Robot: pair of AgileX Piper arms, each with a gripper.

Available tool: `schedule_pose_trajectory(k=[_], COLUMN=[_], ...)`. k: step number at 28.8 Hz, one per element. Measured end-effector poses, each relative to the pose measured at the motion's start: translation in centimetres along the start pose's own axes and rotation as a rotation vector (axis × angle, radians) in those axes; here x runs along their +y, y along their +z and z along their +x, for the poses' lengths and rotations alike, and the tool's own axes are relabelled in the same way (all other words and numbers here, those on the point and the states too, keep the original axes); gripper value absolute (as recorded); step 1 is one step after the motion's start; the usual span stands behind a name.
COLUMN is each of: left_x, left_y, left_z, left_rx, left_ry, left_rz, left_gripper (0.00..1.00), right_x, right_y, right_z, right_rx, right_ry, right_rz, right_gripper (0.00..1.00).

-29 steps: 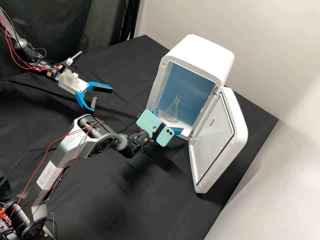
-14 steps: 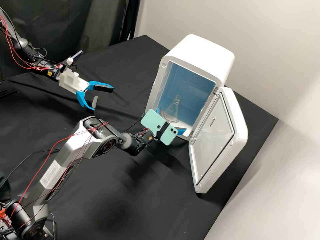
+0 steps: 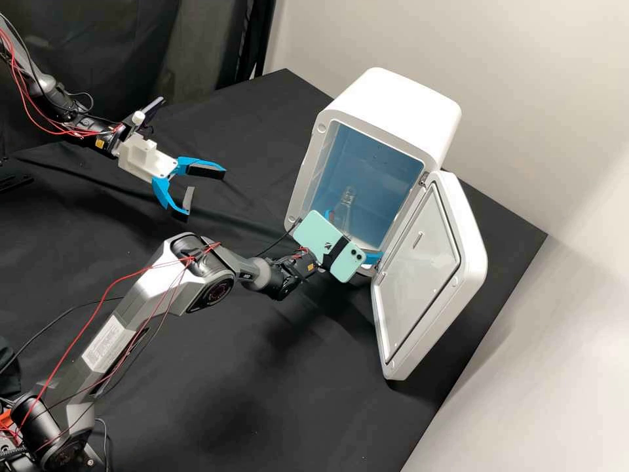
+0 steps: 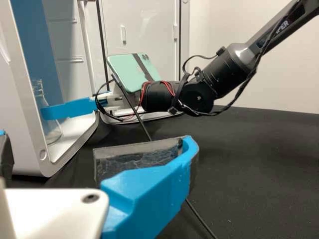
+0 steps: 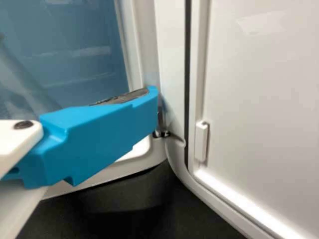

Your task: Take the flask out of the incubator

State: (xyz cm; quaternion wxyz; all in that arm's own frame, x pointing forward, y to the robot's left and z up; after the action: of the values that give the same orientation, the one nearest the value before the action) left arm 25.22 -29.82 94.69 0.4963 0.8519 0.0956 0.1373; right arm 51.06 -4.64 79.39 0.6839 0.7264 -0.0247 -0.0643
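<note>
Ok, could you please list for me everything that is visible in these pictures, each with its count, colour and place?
incubator: one, white with a blue inside, upright on the bench.
door: one, white, swung open beside the incubator.
flask: one, clear glass, standing inside the incubator.
phone: one, mint green, clamped on the right arm's wrist.
bench: one, black cloth top, under everything.
curtain: one, dark, behind the bench.
left arm: one, dark grey, above the bench, apart from the incubator; blue jaws open, empty.
right arm: one, dark grey, wrist at the incubator's opening; blue jaws open, inside by the flask.
</note>
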Motion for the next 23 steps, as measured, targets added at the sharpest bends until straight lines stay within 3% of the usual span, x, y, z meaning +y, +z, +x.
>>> schedule_pose_trajectory(k=[9,15,20,23], left_x=[-0.02,-0.05,-0.08,-0.19], left_y=[0.1,0.2,0.2,0.2], left_z=[0.0,0.1,0.1,0.1], left_rx=[-0.003,-0.007,-0.008,-0.007], left_ry=[-0.001,-0.002,-0.003,-0.006], left_rz=[0.000,0.001,0.001,-0.001], left_gripper=[1.00,1.00,1.00,1.00], right_x=[0.1,0.0,-0.4,-0.5], right_y=[-0.8,-1.6,-4.1,-6.0], right_z=[0.7,0.2,-1.2,-2.3], right_rx=[-0.035,-0.038,-0.015,0.008], right_ry=[-0.028,-0.034,-0.052,-0.055], right_rz=[0.013,0.029,0.034,0.010], right_gripper=[1.00,1.00,1.00,1.00])
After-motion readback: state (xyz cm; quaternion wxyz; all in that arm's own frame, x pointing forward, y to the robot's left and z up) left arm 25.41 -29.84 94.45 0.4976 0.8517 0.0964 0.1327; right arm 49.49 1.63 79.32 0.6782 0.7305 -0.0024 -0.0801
